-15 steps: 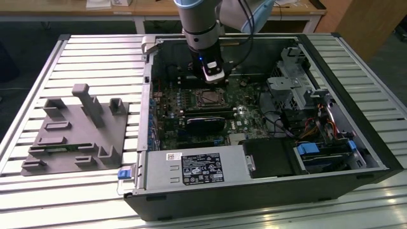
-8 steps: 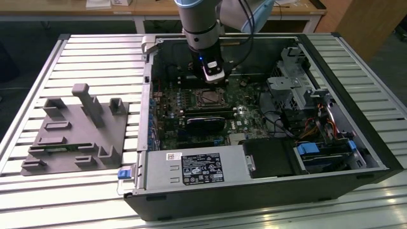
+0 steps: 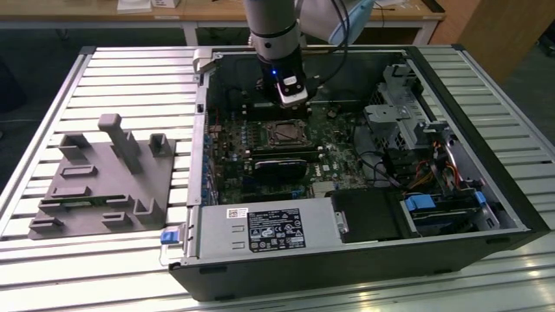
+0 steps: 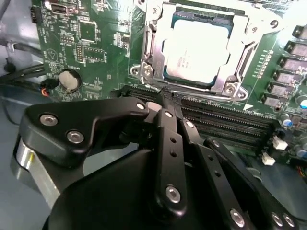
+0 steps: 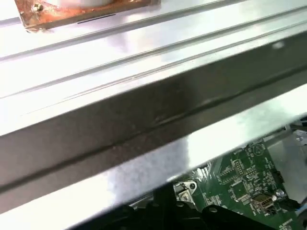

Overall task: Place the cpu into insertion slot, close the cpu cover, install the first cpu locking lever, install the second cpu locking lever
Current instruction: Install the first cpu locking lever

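The cpu (image 4: 195, 47) lies flat in the insertion slot, whose dark rim (image 4: 169, 73) shows around the chip's edge. The silvery cpu cover (image 4: 152, 45) lies down around the chip as a frame. A thin locking lever (image 4: 206, 94) runs along the socket's side nearest the gripper. My gripper (image 4: 168, 101) is shut, its black fingertips together at the socket's corner, right at that lever's end. In the exterior view the gripper (image 3: 288, 99) hangs inside the open case, just behind the socket (image 3: 284, 133).
Long black memory slots (image 4: 225, 120) run beside the socket, and a coin battery (image 4: 70, 80) sits on the green board. In the case are a power supply (image 3: 260, 231), a drive cage (image 3: 399, 123) and cables (image 3: 433, 175). A grey fixture plate (image 3: 104, 182) lies on the slatted table.
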Action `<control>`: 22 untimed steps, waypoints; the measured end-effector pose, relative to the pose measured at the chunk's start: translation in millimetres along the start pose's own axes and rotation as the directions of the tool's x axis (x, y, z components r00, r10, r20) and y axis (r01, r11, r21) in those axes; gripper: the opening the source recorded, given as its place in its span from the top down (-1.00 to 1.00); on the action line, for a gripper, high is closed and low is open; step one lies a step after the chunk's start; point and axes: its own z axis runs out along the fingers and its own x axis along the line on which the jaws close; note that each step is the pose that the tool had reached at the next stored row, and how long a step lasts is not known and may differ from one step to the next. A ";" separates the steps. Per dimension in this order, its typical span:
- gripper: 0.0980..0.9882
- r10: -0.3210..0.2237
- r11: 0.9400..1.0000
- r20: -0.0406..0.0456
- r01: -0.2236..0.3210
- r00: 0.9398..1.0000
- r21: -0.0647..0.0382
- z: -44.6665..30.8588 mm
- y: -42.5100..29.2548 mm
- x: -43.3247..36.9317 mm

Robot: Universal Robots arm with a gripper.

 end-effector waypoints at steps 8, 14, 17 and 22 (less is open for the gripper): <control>0.98 0.000 1.000 0.000 0.000 1.000 0.000 -2.5 0.5 -0.5; 0.98 -0.001 1.000 -0.020 0.002 1.000 0.027 -1.7 0.6 -1.0; 0.98 -0.002 0.999 -0.036 0.004 0.999 0.050 -1.1 0.8 -1.6; 0.98 -0.001 0.997 -0.062 0.006 0.998 0.078 -0.5 -0.8 -3.6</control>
